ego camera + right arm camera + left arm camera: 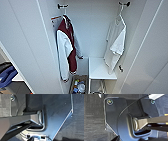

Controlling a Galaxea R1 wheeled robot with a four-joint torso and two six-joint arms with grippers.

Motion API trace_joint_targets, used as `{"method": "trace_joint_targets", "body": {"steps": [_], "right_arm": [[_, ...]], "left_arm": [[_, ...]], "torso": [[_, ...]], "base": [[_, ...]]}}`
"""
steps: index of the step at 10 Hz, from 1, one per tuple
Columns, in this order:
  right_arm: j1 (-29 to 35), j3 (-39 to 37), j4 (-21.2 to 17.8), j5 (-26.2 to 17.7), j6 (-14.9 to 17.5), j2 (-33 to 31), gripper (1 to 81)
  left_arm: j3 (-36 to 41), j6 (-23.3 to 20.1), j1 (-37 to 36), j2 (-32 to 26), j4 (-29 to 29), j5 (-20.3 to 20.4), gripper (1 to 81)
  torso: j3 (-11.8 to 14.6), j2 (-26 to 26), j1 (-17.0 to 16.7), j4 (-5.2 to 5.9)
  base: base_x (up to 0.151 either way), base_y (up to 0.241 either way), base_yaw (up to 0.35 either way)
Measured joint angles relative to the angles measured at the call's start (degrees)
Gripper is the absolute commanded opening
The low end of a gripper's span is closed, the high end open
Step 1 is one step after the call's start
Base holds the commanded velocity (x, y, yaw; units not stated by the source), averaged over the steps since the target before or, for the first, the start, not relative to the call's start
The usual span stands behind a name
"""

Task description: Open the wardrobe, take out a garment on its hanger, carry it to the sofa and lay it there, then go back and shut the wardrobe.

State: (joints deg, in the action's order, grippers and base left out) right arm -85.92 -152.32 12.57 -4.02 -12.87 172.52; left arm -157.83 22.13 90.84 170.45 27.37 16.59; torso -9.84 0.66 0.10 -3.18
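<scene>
Two garments hang inside the open wardrobe (95,37), each from its own dark hook fixed high on a side wall. The white T-shirt (115,45) is on the right side, on a thin white hanger (121,15) whose slim hook goes over the right wall hook (124,3). The shirt falls freely and its lower edge comes down in front of a white shelf (100,71). On the left hangs a maroon varsity jacket (66,47) with white sleeves, well apart from the shirt, so I judge the shirt can be lifted off without disturbing the jacket. Both doors stand swung outward, the left door (27,45) and the right door (147,50), and this leaves the whole interior free to reach; the opening step looks finished. Below the jacket, an open box (78,86) with small colourful items sits on the wardrobe floor beside the shelf.

The two wrist views look down at dark grey carpet (92,119), past the robot's own dark plate and jointed bar. This suggests that both arms hang low, not yet raised toward the hanger. Both the left and the right gripper are open. At the lower left of the head view, something blue (7,75) is visible past the door; it is too unclear to name.
</scene>
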Motion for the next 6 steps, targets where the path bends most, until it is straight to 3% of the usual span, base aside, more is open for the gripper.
{"method": "trace_joint_targets", "body": {"steps": [2,4,6], "right_arm": [[-0.6,1.74,-0.06,2.18,0.04,-1.1,81.1],[-3.16,5.19,-0.11,7.22,0.06,-3.11,81.1],[-4.38,5.63,-0.34,7.72,-0.1,-3.3,81.1]], "left_arm": [[1.19,-0.02,1.27,-1.73,2.15,3.08,81.1],[1.33,0.0,1.74,-1.78,3.02,3.13,81.1],[1.52,-0.02,1.52,-1.27,3.28,3.13,81.1]], "torso": [[0.02,0.0,-0.02,0.0],[0.02,0.0,-0.02,0.0],[0.02,0.02,-0.02,0.0]], "base": [[0.0,0.0,0.0],[0.0,0.0,0.0],[0.0,0.0,0.0]]}}
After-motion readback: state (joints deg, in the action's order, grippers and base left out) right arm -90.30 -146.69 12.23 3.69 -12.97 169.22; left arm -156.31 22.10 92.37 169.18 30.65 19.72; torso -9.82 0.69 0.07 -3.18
